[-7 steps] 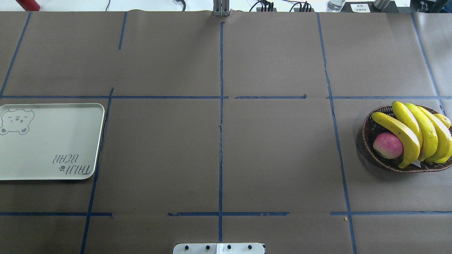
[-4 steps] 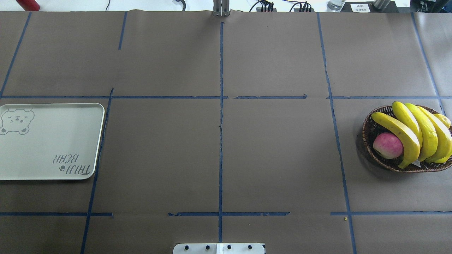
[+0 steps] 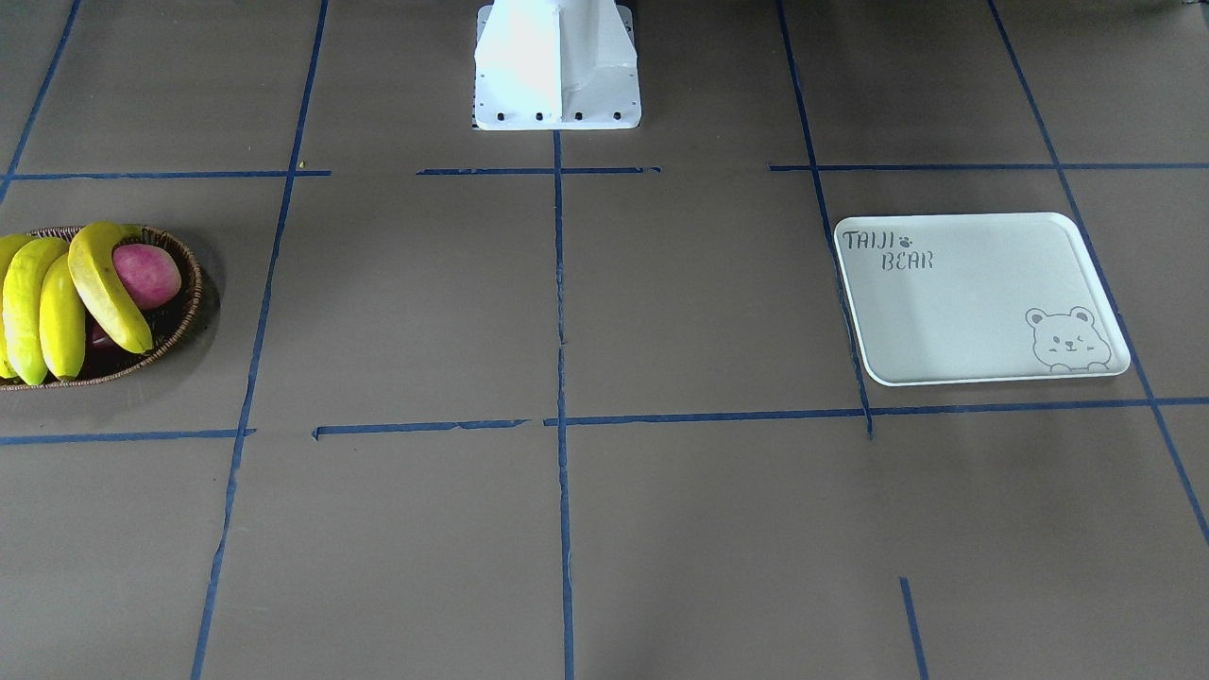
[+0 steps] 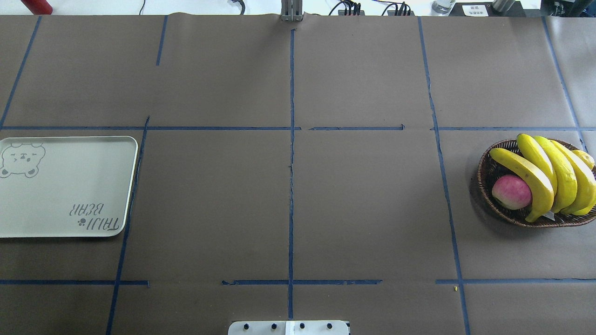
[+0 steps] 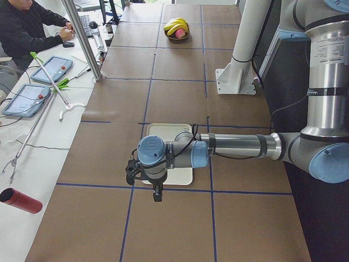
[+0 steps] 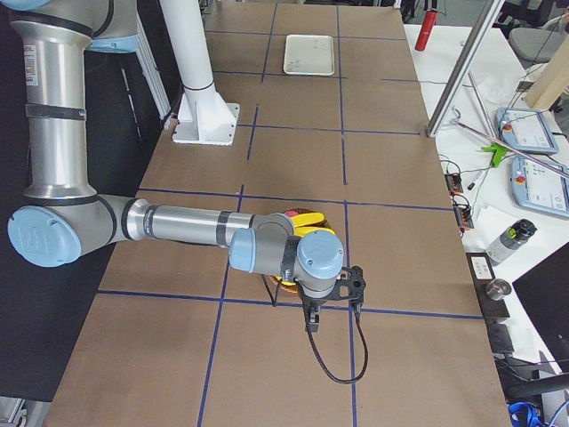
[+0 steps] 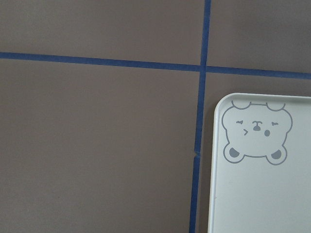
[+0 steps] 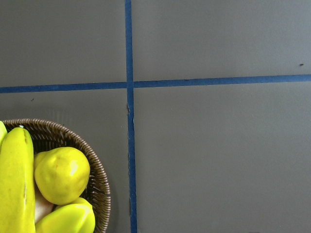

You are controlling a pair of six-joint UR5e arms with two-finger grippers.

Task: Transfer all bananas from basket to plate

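Several yellow bananas (image 4: 545, 177) lie across the brown wicker basket (image 4: 484, 186) at the table's right end. They also show in the front view (image 3: 57, 302) and the right wrist view (image 8: 14, 184). The pale plate (image 4: 65, 186) with the bear print lies bare at the left end, and its corner shows in the left wrist view (image 7: 262, 194). The left arm's wrist (image 5: 150, 161) hangs over the plate. The right arm's wrist (image 6: 320, 262) hangs over the basket. Both grippers show only in the side views, so I cannot tell whether they are open or shut.
A pink-red apple (image 4: 511, 191) and a rounder yellow fruit (image 8: 60, 174) share the basket. The robot's white base (image 3: 557, 66) stands mid-table at its edge. A metal post (image 5: 82, 38), tablets and a red bottle (image 5: 19, 201) are on the operators' side, where a person (image 5: 27, 27) sits.
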